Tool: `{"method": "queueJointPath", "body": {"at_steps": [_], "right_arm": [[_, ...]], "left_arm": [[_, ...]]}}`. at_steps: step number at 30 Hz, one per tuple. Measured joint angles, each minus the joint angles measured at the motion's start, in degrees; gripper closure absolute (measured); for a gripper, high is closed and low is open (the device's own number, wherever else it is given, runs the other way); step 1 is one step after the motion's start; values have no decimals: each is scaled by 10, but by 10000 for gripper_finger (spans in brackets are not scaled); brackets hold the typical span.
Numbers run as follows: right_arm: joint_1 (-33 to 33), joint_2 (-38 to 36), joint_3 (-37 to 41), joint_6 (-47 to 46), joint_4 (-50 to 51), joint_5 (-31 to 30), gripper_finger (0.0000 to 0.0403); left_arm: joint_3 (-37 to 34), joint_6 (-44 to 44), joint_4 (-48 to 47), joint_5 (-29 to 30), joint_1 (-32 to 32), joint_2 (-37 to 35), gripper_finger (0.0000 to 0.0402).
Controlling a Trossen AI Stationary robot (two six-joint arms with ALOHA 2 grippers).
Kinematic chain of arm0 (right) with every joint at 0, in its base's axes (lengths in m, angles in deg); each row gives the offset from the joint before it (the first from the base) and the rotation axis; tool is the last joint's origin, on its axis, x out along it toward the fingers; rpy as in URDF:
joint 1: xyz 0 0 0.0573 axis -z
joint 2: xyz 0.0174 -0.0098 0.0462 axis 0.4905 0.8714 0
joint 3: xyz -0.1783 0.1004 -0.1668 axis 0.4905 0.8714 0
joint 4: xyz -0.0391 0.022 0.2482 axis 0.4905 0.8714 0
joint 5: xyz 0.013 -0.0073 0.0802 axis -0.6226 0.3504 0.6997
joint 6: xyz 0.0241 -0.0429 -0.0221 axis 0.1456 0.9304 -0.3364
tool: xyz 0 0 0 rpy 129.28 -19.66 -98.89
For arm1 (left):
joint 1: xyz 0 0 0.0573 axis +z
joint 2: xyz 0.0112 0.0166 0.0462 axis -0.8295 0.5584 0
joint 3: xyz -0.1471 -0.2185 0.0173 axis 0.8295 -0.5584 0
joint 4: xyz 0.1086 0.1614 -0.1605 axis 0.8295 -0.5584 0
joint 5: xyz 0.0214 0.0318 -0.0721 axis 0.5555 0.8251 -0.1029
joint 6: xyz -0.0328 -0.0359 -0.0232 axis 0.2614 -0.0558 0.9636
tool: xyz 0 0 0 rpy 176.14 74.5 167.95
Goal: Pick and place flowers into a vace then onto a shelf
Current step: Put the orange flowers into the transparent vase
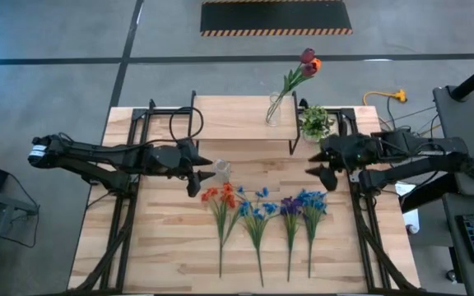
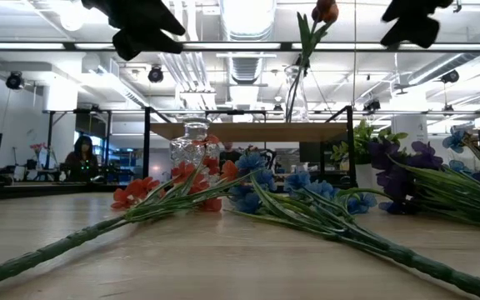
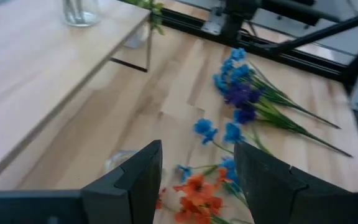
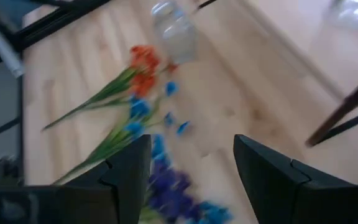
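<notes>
Four loose flower stems are lying on the table: one orange-red [image 1: 223,197], two blue [image 1: 256,205] [image 1: 313,202], one purple [image 1: 290,205]. Two glass vases are standing: one empty [image 1: 222,171], one [image 1: 273,111] holding three tulips [image 1: 309,62]. One shelf [image 1: 237,117]. One potted plant [image 1: 315,122].

Overhead, table-level and two wrist cameras all share the flowers [image 1: 262,205].

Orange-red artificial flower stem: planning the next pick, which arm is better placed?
Left. Its open fingers hover just beside the orange-red artificial flower stem; the right gripper sits above the purple-blue stems.
</notes>
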Motion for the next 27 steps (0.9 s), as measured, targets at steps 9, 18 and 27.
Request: {"method": "queueJointPath", "body": {"at_steps": [9, 18, 27], "right_arm": [[-121, 17, 0, -47, 1, 9, 183], [-179, 52, 1, -47, 22, -24, 183], [-184, 68, 24, -49, 46, -81, 183]], "left_arm": [[-2, 37, -13, -130, -2, 0, 218], [-8, 129, -81, -152, -41, 0, 218], [-18, 359, -87, -48, -131, 49, 218]]}}
